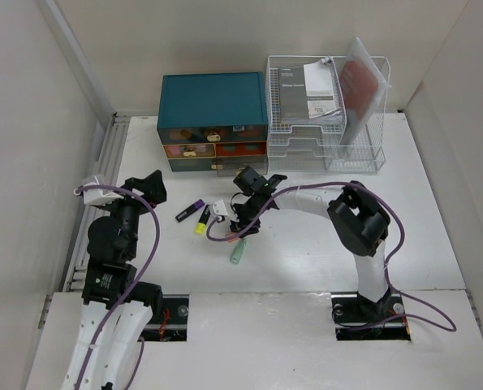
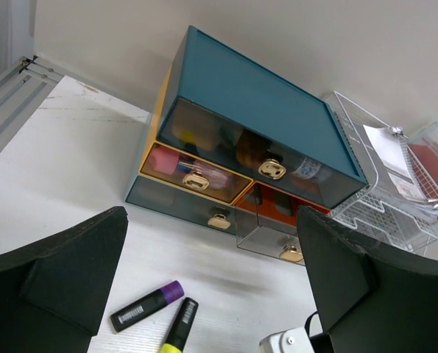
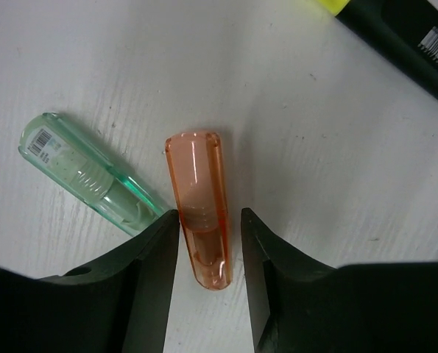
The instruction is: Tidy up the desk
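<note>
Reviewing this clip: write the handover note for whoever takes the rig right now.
Left gripper: open, empty, above the desk, facing the chest.
Right gripper: straddles the orange marker lying on the desk; grip unclear.
Green marker beside it; purple marker and yellow marker loose nearer the left arm.
Done: none of the four put away.
To do: secure the orange marker, stow it, then the others.

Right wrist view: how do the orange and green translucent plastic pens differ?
The orange translucent plastic pen lies between the fingers of the right gripper; the green translucent plastic pen lies outside them, slanted. The green pen bears a barcode label; the orange shows none. Both lie on the white desk.
</note>
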### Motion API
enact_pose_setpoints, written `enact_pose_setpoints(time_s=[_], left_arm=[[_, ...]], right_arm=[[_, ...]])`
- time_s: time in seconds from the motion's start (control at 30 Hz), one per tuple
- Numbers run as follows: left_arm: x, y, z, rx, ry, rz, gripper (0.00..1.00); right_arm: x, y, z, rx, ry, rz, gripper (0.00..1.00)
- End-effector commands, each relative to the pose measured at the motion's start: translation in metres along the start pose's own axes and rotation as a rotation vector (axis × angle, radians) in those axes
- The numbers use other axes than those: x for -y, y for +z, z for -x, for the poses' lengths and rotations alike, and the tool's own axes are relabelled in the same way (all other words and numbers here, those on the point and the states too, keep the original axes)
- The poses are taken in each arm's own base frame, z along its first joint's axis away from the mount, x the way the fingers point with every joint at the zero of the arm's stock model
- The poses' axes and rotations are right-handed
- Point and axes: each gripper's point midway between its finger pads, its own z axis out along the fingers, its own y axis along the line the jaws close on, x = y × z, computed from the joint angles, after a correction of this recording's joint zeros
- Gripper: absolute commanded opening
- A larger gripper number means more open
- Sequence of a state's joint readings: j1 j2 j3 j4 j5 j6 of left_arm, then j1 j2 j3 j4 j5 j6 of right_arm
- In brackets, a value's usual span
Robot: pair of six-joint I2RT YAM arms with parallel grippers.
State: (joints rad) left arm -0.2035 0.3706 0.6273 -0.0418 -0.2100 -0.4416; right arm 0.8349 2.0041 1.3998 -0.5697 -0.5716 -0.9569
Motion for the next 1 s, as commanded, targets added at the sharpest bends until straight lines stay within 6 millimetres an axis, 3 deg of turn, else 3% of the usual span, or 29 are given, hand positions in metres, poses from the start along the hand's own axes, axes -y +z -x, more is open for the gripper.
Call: enact_pose_setpoints(time_s=[0.0,0.2,0.33,0.4,0.53,0.63,0.67,0.8,0.9,0.97], left_arm=[[0.008,-0.001,0.009,0.039,0.003,-0.043,0.98],[0.008,-0.003,0.011,0.047,0.0,-0.047,0.98],[0.008,-0.003,0.011,0.047,0.0,-0.047,0.98],[0.008,-0.003,0.011,0.047,0.0,-0.047,0.98],[0.008,-0.003,0.011,0.047,0.0,-0.047,0.98],[0.008,-0.003,0.011,0.047,0.0,-0.047,0.98],[0.008,-0.003,0.011,0.047,0.0,-0.047,0.98],[0.008,-0.003,0.011,0.047,0.0,-0.047,0.98],[0.008,-0.003,0.011,0.047,0.0,-0.047,0.98],[0.008,-0.003,0.011,0.047,0.0,-0.047,0.98]], right_arm=[[-0.002,0.006,-0.002,0.002,-0.025,0.019,0.45],[-0.002,0.009,-0.006,-0.01,-0.01,0.02,0.45],[0.0,0.008,-0.006,-0.01,0.0,-0.001,0.22],[0.0,0.003,-0.001,-0.002,0.014,-0.012,0.17],[0.018,-0.038,0.052,0.128,-0.01,-0.147,0.15],[0.046,-0.071,0.087,0.228,0.051,-0.329,0.1],[0.053,-0.091,0.102,0.267,0.051,-0.393,0.1],[0.086,-0.147,0.123,0.343,0.149,-0.685,0.0],[0.102,-0.186,0.137,0.422,0.21,-0.849,0.0],[0.116,-0.21,0.133,0.439,0.269,-0.995,0.0]])
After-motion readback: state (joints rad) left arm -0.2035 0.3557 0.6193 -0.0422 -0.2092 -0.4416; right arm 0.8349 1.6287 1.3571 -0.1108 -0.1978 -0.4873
